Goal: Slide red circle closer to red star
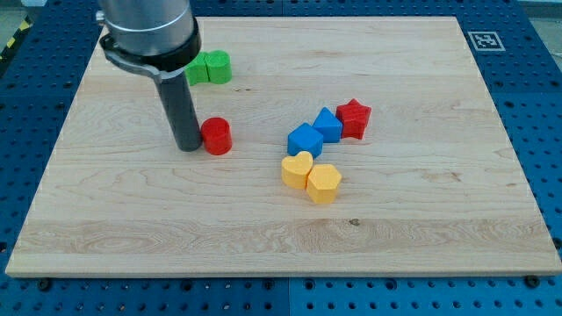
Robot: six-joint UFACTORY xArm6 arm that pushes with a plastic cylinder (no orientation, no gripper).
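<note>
The tip (188, 147) is set against the view's left side of the red circle (216, 137), so that a push carries it rightward toward the red star (354, 118), well apart near the blue blocks (315, 132). No jaws are fitted; nothing is gripped

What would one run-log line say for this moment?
my tip: against red circle, view's left | red star: apart, view's right | step: not done

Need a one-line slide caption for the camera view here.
My tip touches the red circle on its left; the red star sits to the right beside two blue blocks.
</note>
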